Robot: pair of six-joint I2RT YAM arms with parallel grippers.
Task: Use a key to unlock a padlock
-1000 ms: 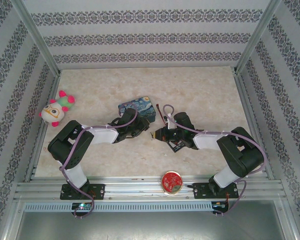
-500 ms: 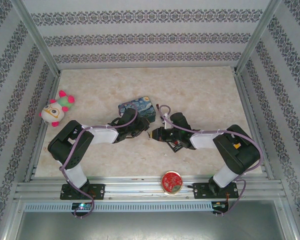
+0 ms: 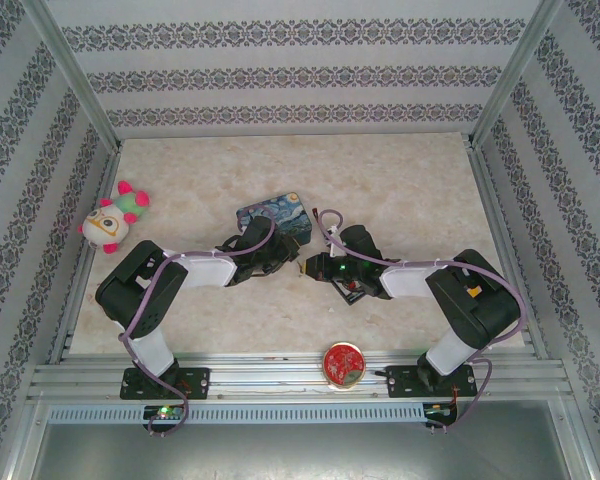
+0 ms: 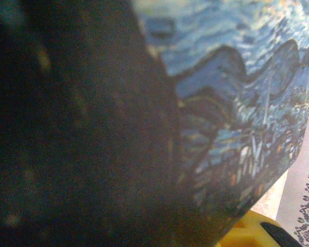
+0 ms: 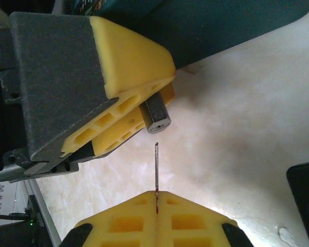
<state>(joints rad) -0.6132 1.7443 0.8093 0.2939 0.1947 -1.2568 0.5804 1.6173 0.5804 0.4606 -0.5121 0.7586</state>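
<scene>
Right gripper (image 5: 157,195) is pinched fully closed on the key (image 5: 156,167), a thin grey metal blade standing straight out of its yellow fingertips. Dead ahead along that blade, a small gap off, sits the padlock (image 5: 156,116) (dark, squarish, end face toward the tip), clamped between the left gripper (image 5: 153,98) fingers. The blue painted tin (image 5: 221,25) lies beyond.

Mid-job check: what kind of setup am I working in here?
Probably a staged robot test booth: patterned wall panels in an aluminium frame, a marble-look tabletop, and stray props like a plush toy.
</scene>
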